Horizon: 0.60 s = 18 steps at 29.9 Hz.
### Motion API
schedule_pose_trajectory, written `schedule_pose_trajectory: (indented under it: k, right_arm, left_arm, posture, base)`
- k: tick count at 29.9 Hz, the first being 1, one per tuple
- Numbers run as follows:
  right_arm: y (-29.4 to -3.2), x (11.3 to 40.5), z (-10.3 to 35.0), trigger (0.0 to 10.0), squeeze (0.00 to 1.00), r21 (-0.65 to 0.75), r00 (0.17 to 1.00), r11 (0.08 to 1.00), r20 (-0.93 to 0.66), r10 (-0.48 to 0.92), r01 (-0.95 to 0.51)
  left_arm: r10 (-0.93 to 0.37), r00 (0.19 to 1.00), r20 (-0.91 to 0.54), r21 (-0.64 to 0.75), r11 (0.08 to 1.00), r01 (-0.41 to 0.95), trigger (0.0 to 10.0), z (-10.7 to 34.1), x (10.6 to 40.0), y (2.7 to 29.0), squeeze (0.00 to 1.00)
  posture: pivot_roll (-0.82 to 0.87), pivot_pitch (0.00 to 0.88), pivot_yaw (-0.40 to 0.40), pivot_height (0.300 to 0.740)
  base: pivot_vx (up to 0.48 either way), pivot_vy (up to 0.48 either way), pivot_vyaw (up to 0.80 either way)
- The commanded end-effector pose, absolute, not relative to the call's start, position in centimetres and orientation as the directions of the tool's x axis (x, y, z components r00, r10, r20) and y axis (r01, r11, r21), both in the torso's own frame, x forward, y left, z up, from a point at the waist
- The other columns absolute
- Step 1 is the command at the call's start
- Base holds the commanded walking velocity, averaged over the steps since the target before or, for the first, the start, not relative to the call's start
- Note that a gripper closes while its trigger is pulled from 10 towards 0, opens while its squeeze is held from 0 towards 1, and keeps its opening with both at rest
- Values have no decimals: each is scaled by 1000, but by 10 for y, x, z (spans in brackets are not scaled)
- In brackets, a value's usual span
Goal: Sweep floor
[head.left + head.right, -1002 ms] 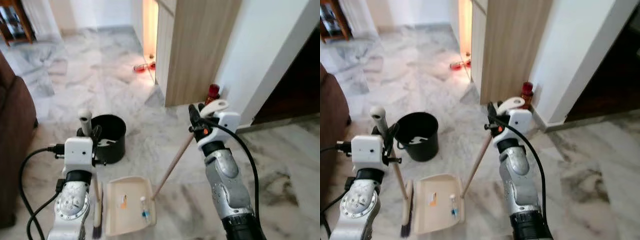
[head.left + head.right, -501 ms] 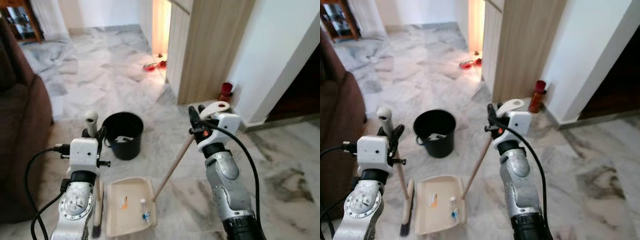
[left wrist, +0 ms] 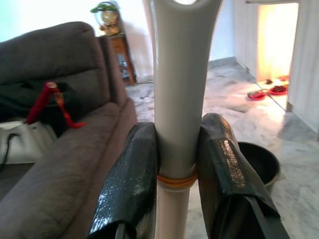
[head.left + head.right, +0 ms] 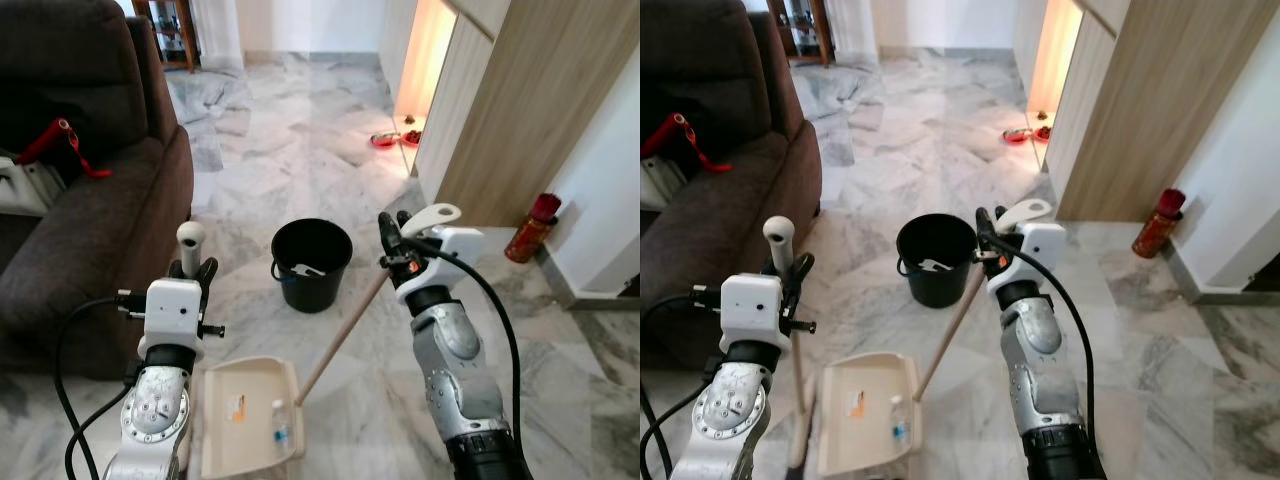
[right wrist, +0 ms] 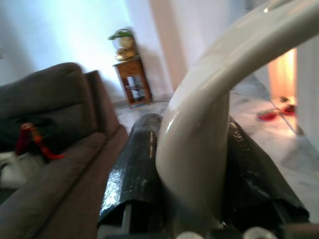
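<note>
Tipping is the risk: the dustpan [image 4: 250, 420], carried low at 6 o'clock with litter inside, is held by its handle in the right gripper [image 4: 392, 232]'s closed fingers; the left gripper [image 4: 190, 272] clamps the broom [image 3: 174, 119], short of the bucket [image 4: 312, 262] at 12 o'clock.

We get bright, even daylight across the marble floor [image 4: 300, 150], plus a warm orange glow spilling out of the doorway [image 4: 425, 60] by the wooden panel — it blows out a bit there. Head views are sharp, with soft shadows under the sofa [image 4: 90, 230]. Wrist views are softer: the dustpan handle [image 5: 209, 124] up close is blurry and the wall behind it washes out — the broom handle [image 3: 177, 84] looks crisper.
</note>
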State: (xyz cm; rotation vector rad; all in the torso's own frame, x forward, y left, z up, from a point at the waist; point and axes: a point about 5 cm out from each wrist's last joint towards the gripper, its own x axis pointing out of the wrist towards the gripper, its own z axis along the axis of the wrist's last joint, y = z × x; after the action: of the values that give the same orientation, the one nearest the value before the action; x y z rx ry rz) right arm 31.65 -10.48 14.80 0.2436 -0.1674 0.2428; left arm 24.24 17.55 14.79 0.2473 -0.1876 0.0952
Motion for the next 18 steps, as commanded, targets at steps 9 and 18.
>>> schedule_pose_trajectory:
  k: [9, 18]
  right_arm:
    - [-106, 320, 170, 10000, 0, 240, 940, 933, 277, 199, -268]
    - [-105, 325, 199, 10000, 0, 253, 910, 926, 377, 172, -280]
  left_arm:
    - [60, 970, 234, 257, 959, -121, 10000, 155, 244, 172, 0]
    - [80, 966, 247, 269, 952, -147, 10000, 156, 243, 176, 0]
  posture:
    - [79, 52, -37, 740]
    - [84, 61, -36, 740]
  base:
    - [0, 0, 0]
    - [81, 0, 0]
